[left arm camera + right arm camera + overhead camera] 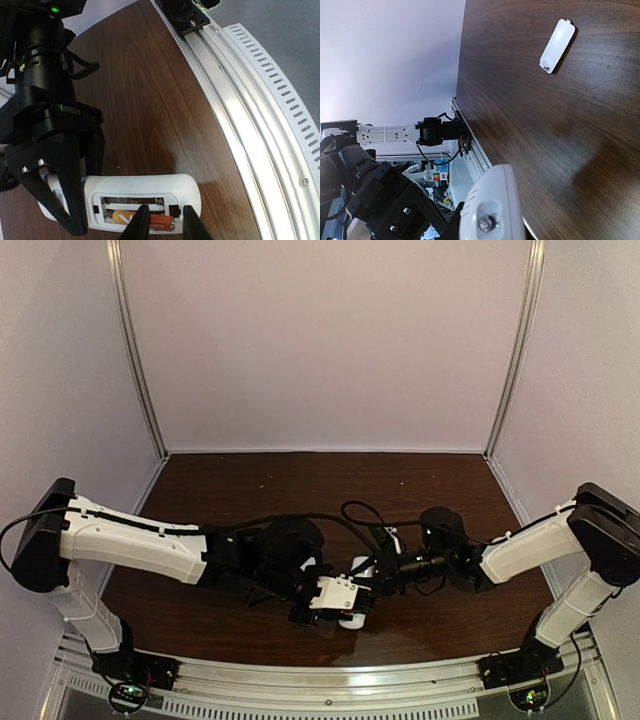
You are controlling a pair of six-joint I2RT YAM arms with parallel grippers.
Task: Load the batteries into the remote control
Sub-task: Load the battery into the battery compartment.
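The white remote control is held back-up above the table, its battery recess open; it also shows in the top view. The orange battery lies in the near slot against the spring. A dark shape that looks like the purple-blue battery fills the far slot. My left gripper stands over the recess's right end, slightly open, one fingertip on the orange battery. My right gripper is shut on the remote's left end. In the right wrist view the remote's end sits between the right gripper's jaws.
The white battery cover lies loose on the dark wood table, just beyond the grippers in the top view. The metal rail runs along the near edge. White walls enclose the table.
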